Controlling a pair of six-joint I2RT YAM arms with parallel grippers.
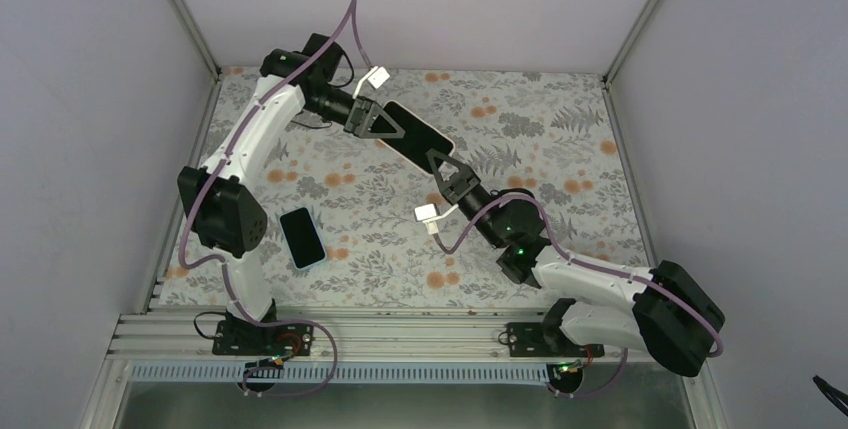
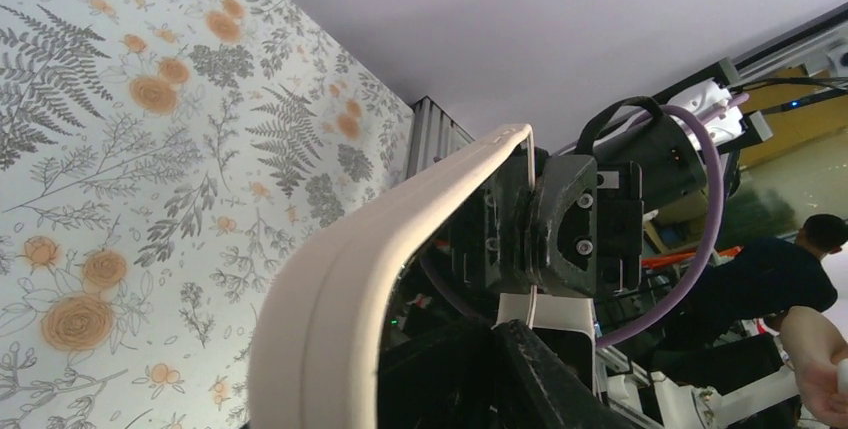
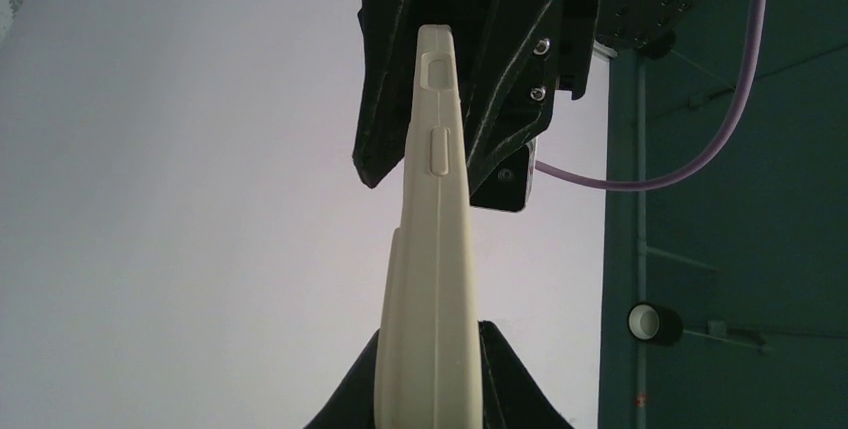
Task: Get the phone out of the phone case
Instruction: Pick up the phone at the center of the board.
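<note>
Translucent beige phone case (image 3: 430, 249), centre frame, aloft: right gripper clamps one end, left gripper (image 1: 393, 130) is closing on the other, apparently to peel it.

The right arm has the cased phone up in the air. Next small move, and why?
Probably closing the left gripper on its end, to start flexing the phone case off the phone. The right gripper is clamped on one end, holding it above the table. The wrist views show an unbroken case edge, with no corner lifted yet.
</note>
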